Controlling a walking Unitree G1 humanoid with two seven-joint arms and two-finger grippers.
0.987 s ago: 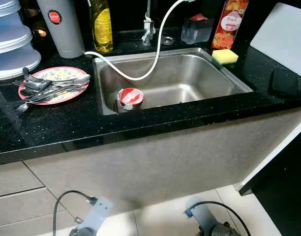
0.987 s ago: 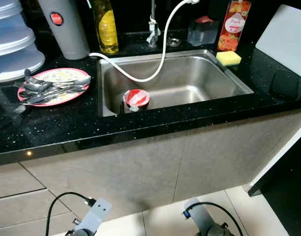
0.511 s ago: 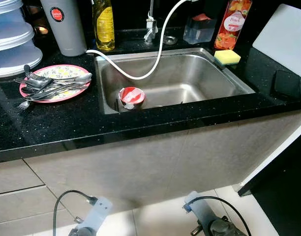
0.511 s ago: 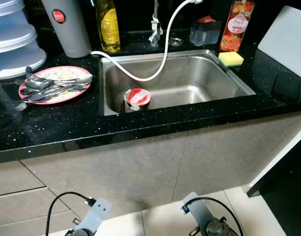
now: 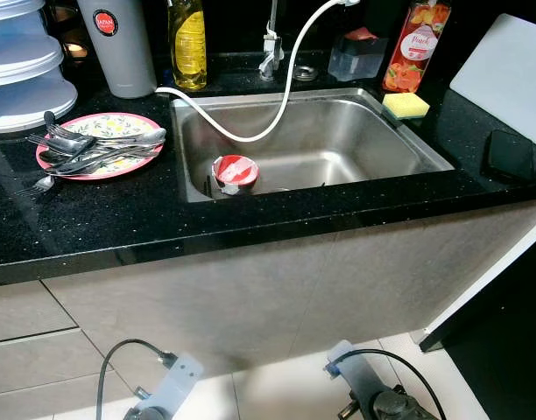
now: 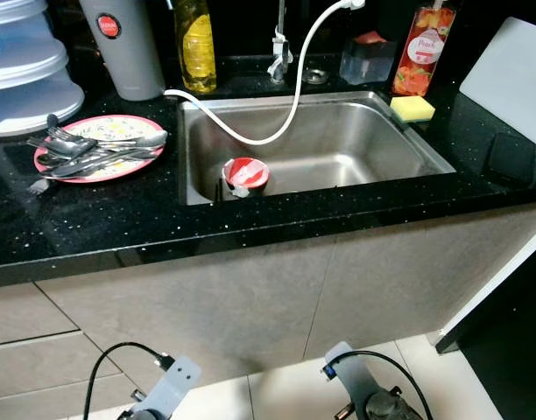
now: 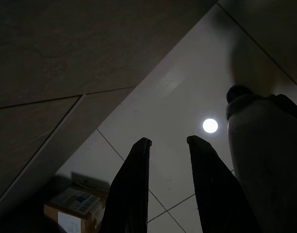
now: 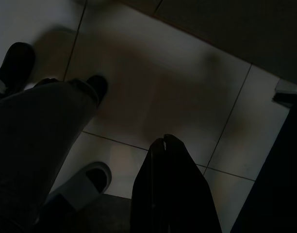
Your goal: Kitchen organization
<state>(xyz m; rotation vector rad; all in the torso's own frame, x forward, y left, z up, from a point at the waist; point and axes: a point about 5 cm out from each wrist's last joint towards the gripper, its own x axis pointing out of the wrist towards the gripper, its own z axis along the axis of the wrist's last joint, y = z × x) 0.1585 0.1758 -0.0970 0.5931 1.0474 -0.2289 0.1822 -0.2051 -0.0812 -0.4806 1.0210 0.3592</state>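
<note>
A pink patterned plate (image 5: pixel 100 146) on the black counter holds several forks and spoons (image 5: pixel 86 152). A red and white cup (image 5: pixel 234 171) sits in the steel sink (image 5: pixel 307 144), near its front left corner. A white hose (image 5: pixel 266 103) hangs from the tap into the sink. Both arms hang idle by the floor. My left gripper (image 7: pixel 168 141) is open over pale tiles. My right gripper (image 8: pixel 164 140) is shut with nothing in it.
Behind the sink stand a yellow oil bottle (image 5: pixel 187 42), a grey flask (image 5: pixel 116 45), a peach soap bottle (image 5: pixel 415 45), a clear box (image 5: pixel 356 54) and a yellow sponge (image 5: pixel 405 104). Stacked white containers (image 5: pixel 24 72) sit far left, a white board (image 5: pixel 503 74) far right. A person's legs (image 8: pixel 37 141) stand close.
The camera has shifted slightly, so the whole counter sits a little turned and rightward in view. Nothing on the counter has moved, and both arms still hang low.
</note>
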